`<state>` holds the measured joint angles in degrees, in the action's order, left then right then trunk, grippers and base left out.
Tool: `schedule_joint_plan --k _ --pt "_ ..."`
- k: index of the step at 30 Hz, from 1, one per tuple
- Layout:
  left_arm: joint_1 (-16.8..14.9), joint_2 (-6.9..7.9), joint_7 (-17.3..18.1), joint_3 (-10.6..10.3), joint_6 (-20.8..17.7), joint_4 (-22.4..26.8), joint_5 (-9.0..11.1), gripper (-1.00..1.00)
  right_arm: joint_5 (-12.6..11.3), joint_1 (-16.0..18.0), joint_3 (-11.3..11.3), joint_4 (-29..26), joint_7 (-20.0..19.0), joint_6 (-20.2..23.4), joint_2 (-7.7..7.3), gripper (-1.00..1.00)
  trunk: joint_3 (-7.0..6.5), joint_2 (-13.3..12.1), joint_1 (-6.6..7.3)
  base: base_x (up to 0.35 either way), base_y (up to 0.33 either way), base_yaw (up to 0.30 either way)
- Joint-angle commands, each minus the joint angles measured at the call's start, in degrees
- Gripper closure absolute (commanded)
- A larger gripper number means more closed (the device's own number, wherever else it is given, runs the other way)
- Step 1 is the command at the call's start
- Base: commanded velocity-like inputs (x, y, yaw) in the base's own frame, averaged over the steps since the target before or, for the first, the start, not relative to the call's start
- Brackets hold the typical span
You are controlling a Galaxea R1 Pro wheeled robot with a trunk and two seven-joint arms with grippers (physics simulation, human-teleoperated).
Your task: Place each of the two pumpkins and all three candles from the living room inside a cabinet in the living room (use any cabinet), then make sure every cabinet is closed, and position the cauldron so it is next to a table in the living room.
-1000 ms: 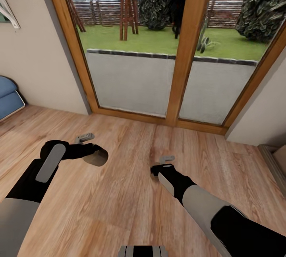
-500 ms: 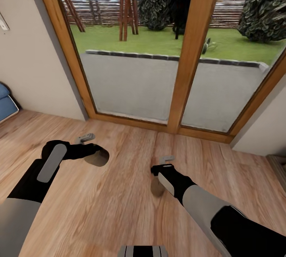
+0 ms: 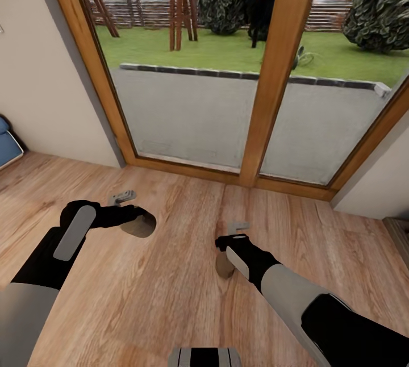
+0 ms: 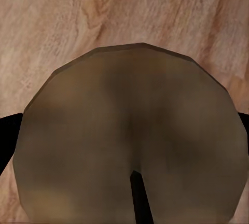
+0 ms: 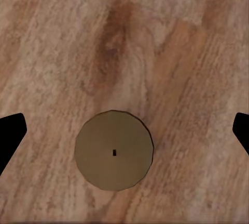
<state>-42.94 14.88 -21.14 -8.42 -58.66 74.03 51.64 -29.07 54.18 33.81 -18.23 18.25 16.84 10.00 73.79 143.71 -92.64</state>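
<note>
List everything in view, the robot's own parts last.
left candle: one, tan-brown with a darker brown end, in the left tool, off the floor
right candle: one, same colours, under the right tool, whose fingers stand apart and clear of it
wooden floor: one, light brown planks, under both arms
glass door: one, two panes in an orange-brown wooden frame, straight ahead
blue cushion: one, far left edge, against the wall
bushes: two, dark green, outside on the lawn
fence: one, brown, behind the lawn
left tool: one, black and grey, closed on the left candle
right tool: one, black and grey, open
</note>
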Motion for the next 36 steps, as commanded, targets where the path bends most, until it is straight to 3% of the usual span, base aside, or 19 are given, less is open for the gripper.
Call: schedule_joint_plan --k 1,8,33,36 --pt "-0.04 0.06 -0.56 -0.11 -0.05 0.06 0.58 1.00 -0.29 0.05 0.36 -0.05 0.38 0.25 0.00 -1.00 0.27 0.04 -0.01 0.000 0.000 0.000" --pt "-0.04 -0.03 -0.56 -0.11 -0.02 0.06 0.64 1.00 -0.29 0.05 0.37 -0.05 0.38 0.28 0.00 -1.00 1.82 0.13 -0.19 0.000 0.000 0.000" --pt "-0.04 -0.09 -0.52 -0.11 2.03 0.06 0.85 1.00 -0.29 0.05 0.38 0.01 -0.93 0.30 0.00 -1.00 1.82 0.13 -0.19 0.059 0.042 0.000" --pt "-0.04 -0.62 -0.60 -0.13 2.07 0.03 0.80 1.00 -0.29 0.05 0.38 0.03 -0.94 0.30 0.00 -1.00 1.82 0.13 -0.19 0.110 0.001 0.000"
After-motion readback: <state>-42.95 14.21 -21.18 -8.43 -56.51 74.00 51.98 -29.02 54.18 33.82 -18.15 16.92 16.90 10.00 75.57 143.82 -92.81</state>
